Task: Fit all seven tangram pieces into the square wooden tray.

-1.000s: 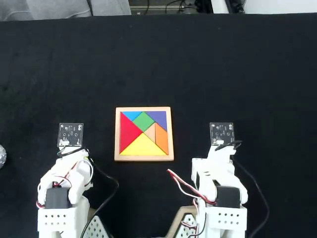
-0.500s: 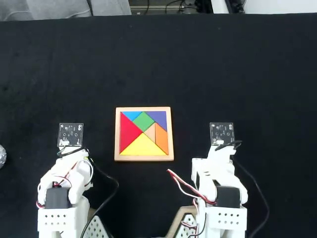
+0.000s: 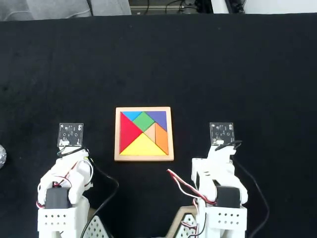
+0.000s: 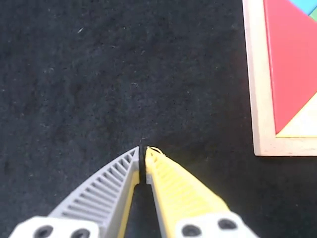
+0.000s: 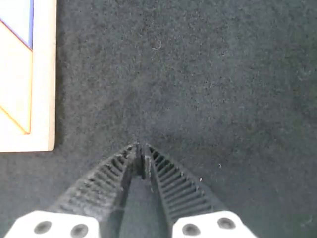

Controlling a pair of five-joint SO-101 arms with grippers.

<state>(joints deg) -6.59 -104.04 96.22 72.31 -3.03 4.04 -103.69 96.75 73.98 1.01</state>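
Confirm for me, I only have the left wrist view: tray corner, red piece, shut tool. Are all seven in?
Observer: Yes. In the high view seven pieces fill the tray edge to edge.
Operator: Right tool?
Observer: Shut on nothing, over the cloth beside the tray's other side; right tool.
Operator: What sits at the far rim?
Observer: A green square, turned on its corner, at the middle of that rim.
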